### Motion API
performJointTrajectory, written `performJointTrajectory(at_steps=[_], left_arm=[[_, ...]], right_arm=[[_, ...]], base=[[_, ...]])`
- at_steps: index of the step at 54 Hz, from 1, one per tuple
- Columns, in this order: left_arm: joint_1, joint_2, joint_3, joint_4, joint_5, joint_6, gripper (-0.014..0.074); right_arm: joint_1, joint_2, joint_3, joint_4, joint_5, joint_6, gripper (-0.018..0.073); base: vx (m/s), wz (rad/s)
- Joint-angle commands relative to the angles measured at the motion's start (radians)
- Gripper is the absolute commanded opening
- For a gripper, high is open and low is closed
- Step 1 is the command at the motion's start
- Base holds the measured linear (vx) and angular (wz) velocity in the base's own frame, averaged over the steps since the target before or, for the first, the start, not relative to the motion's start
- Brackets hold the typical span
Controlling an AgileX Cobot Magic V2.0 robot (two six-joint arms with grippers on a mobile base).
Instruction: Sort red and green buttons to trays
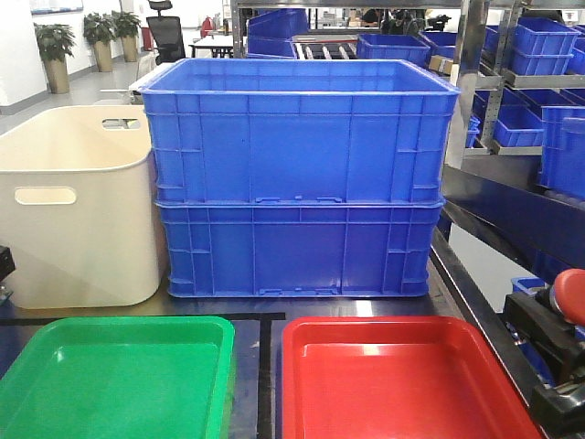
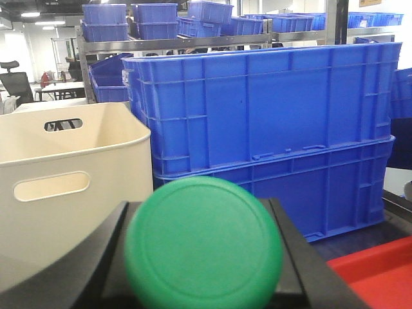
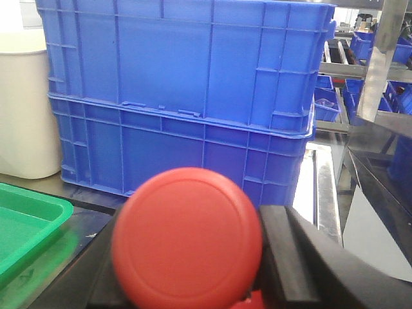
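Observation:
The green tray (image 1: pixel 119 370) lies at the near left and the red tray (image 1: pixel 402 384) at the near right, side by side, both showing nothing inside. My left gripper (image 2: pixel 203 264) is shut on the green button (image 2: pixel 203 243); its round cap faces the camera between the black fingers (image 2: pixel 302 270). Only a dark bit of that gripper (image 1: pixel 5 265) shows at the front view's left edge. My right gripper (image 3: pixel 190 270) is shut on the red button (image 3: pixel 187 237), held at the right edge of the red tray (image 1: pixel 574 294). Both button bases are hidden.
Two stacked deep blue crates (image 1: pixel 297 183) stand right behind the trays. A cream tub (image 1: pixel 78 210) with handle slots sits at their left. Metal shelving with more blue crates (image 1: pixel 539 55) runs along the right side.

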Motion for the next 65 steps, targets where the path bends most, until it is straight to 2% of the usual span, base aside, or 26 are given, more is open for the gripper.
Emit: performJointTrajectory(at_steps=[1,21,28,36,42,65], left_arm=[[-0.002,0.0,-0.035,-0.014,-0.059,-0.007,-0.0003],[-0.002,0.088,-0.035,-0.014,-0.119,-0.007,-0.0003],[-0.002,0.164,-0.035,-0.014,-0.183,-0.007,-0.0003],[-0.002,0.269,-0.035,-0.014,-0.187,-0.007,-0.0003],[-0.002,0.36,-0.035,-0.014,-0.184,-0.007,0.0],[-0.002,0.61,-0.035,-0.014,-0.184,-0.007,0.002]], right_arm=[[0.0,-0.006,-0.039,-0.002,-0.092,-0.004,-0.0009],[0.0,0.107,-0.039,-0.002,-0.101,0.018,-0.0007],[0.0,0.204,-0.039,-0.002,-0.164,0.018,-0.0007],[0.0,0.328,-0.039,-0.002,-0.314,0.018,-0.0006],[0.0,0.426,-0.039,-0.002,-0.379,0.018,-0.0004],[0.0,0.649,-0.039,-0.002,-0.448,0.021,0.0017]], base=[[0.0,0.0],[0.0,0.0],[0.0,0.0],[0.0,0.0],[0.0,0.0],[0.0,0.0]])
